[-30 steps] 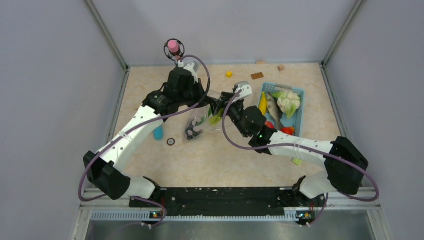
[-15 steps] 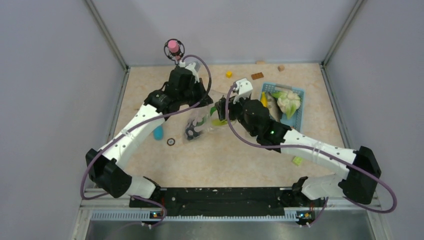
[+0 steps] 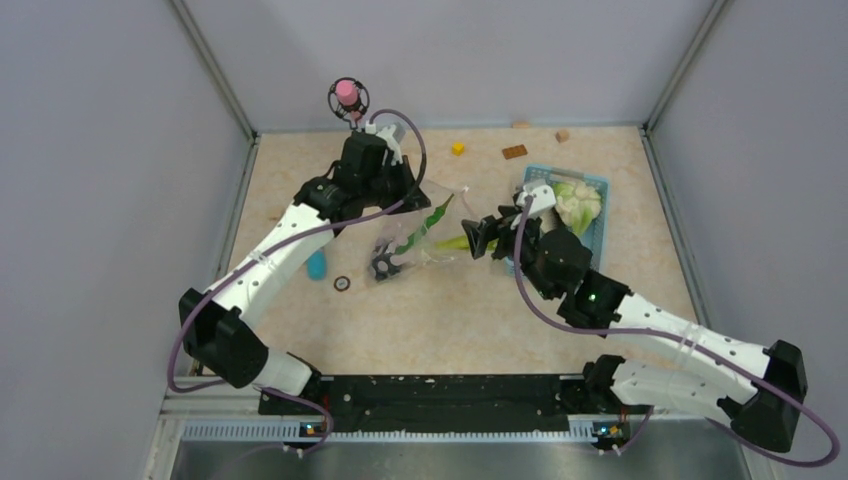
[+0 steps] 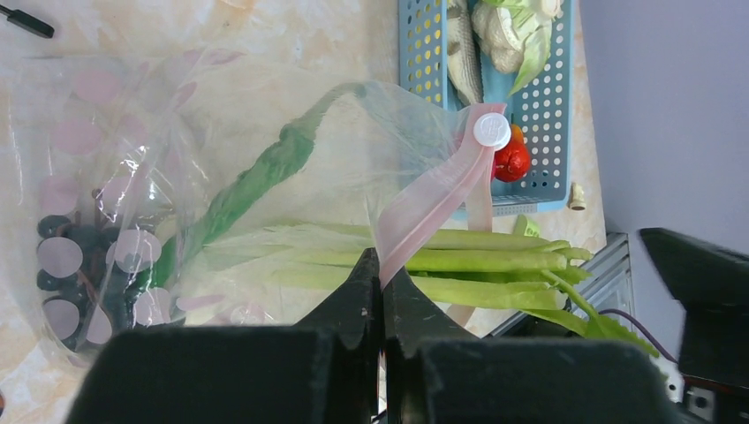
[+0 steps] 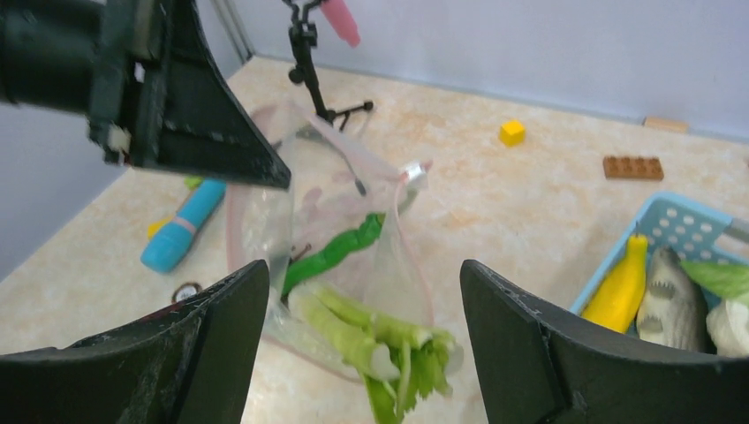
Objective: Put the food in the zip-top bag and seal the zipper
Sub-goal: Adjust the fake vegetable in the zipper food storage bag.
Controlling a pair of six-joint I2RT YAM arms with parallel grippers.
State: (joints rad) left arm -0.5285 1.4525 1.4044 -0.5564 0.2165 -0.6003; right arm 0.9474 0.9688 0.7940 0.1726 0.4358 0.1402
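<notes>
Right fingers [image 5: 530, 353], wide open and empty, have backed off: leafy green toy stalks [image 5: 362, 340] now lie partly inside the clear crinkly bag [image 4: 132, 132]; left fingers [image 4: 353, 305] pinch its pale pink zipper [image 4: 433, 199].

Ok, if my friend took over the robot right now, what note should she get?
Left pincer: shut on the pale pink zipper strip, holding up the clear crinkly plastic bag.
Right pincer: open, empty, by the bag's mouth.
Done: green pod and dark grape bunch inside; leafy green stalks in, one end poking out.
Left: yellow banana, white-green cauliflower and red round fruit lie in the light-blue lattice basket. Bag them, then seal the zipper.
</notes>
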